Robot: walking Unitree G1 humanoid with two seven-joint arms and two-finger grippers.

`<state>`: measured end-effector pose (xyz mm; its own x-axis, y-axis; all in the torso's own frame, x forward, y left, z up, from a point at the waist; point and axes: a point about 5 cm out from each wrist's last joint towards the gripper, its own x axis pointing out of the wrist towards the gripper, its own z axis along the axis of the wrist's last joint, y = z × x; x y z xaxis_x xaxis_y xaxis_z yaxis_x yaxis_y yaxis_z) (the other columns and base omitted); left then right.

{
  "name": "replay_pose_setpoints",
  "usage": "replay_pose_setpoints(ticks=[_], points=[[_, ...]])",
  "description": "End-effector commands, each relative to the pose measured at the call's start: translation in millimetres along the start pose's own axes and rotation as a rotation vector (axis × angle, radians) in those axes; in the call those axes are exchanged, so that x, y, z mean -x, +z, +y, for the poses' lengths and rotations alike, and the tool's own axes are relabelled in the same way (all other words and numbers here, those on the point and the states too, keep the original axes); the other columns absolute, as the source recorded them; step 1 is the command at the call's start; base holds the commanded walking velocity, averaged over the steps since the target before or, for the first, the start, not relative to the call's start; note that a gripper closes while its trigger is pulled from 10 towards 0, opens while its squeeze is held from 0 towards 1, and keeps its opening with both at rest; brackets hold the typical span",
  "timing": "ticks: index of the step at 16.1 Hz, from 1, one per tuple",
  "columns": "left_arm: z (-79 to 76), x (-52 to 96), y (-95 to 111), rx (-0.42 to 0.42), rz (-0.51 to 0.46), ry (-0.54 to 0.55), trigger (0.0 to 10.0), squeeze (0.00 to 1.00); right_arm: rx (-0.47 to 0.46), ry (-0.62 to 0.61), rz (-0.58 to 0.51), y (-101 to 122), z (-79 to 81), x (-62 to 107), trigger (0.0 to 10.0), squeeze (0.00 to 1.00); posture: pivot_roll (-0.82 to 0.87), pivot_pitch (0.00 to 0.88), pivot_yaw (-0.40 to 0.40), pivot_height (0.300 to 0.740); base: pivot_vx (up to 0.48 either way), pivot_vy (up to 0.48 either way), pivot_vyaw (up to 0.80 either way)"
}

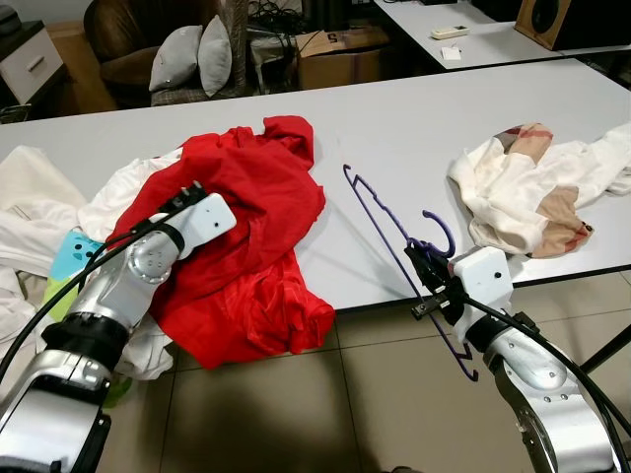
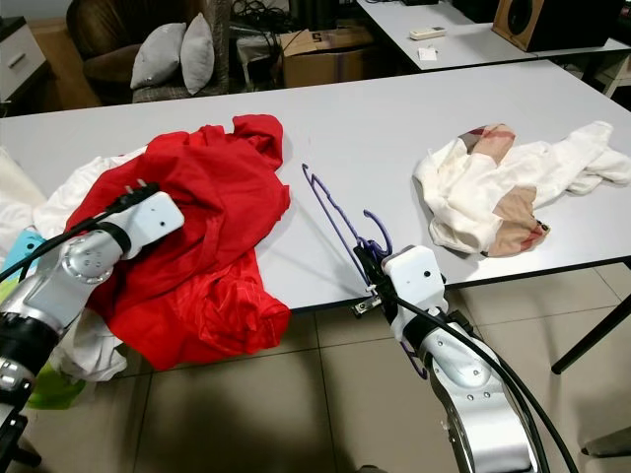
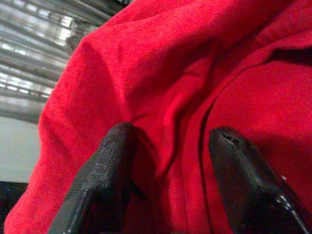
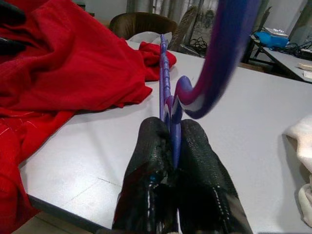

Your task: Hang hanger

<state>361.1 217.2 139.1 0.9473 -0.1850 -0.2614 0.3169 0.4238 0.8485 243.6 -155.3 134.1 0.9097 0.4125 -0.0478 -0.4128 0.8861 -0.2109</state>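
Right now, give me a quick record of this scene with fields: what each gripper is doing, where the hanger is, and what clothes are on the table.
right gripper: shut on the purple hanger, near its hook
hanger position: slanting over the near edge of the white table, one end above the tabletop, the other below the edge
left gripper: open, fingers pressed into the red garment
red garment: heaped on the table, draping over the near edge
cream garment: on the table to the robot's right
pale clothes: piled at the robot's left

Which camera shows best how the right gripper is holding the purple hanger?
Right wrist view: the right gripper fingers pinch the purple hanger near its hook. The eye views show its whole frame tilted over the table edge.
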Motion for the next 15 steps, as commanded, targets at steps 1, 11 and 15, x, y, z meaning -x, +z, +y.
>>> replay_pose_setpoints(ticks=[1,11,15], points=[[3.2,-2.9,2,-0.026,0.008,-0.002,10.0,0.0,0.007,0.003,-0.013,2,0.8,-3.0,10.0,0.0,-0.05,0.0,0.082,0.74,0.0,0.0,0.0],[36.1,-13.1,0,-0.058,0.105,0.188,10.0,0.0,0.013,0.011,-0.021,2,1.6,-7.9,10.0,0.0,-0.05,0.0,0.082,0.74,0.0,0.0,0.0],[36.0,-9.5,11,-0.021,-0.02,0.104,10.0,0.0,0.023,0.006,-0.024,3,-0.3,-6.1,10.0,0.0,-0.07,0.0,0.098,0.74,0.0,0.0,0.0]])
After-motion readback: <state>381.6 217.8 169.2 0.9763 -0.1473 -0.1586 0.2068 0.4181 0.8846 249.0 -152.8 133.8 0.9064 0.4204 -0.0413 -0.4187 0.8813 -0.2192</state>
